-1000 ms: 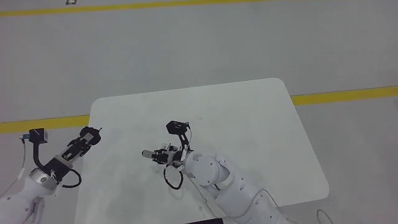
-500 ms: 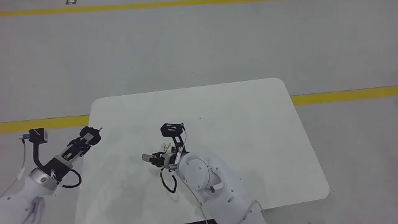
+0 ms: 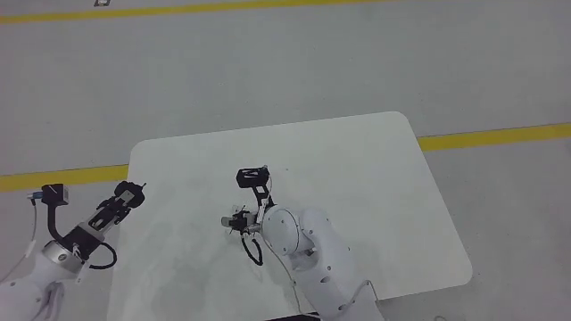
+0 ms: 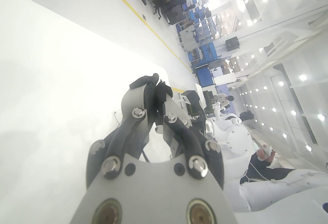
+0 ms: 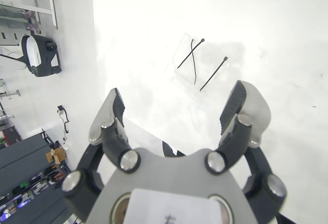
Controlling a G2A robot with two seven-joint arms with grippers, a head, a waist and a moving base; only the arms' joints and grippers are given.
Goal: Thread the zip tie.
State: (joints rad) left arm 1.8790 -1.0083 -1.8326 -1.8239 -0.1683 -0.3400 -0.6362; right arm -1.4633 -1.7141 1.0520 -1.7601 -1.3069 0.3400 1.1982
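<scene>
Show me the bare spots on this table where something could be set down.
Bare: the far and right-hand stretch of the table, from the right gripper out to the rounded corners; also the strip between it and the left gripper. Crowded: just ahead of the open right gripper, where three zip ties lie, two crossed, one apart.

Right arm's black-and-silver gripper (image 3: 228, 221) drawn back toward its own forearm, slightly farther in over the white table (image 3: 375, 160)
</scene>
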